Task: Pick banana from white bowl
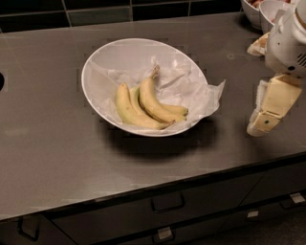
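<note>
The banana [152,101] is yellow and curved, with a thin brownish stem pointing up. It lies in the white bowl [103,60] on crumpled paper [191,91], rightmost of three bananas. Two smaller bowls [267,10] stand at the counter's [52,143] far right corner. The gripper [262,123] hangs right of the bowl, apart from it; it is spread wide open.

Cream two-finger gripper [260,123] over the dark countertop [57,143], far right: white arm [287,43] cropped by the edge. Small white bowls [263,12] cut off at top. Greenish banana [135,98] mostly hidden.
</note>
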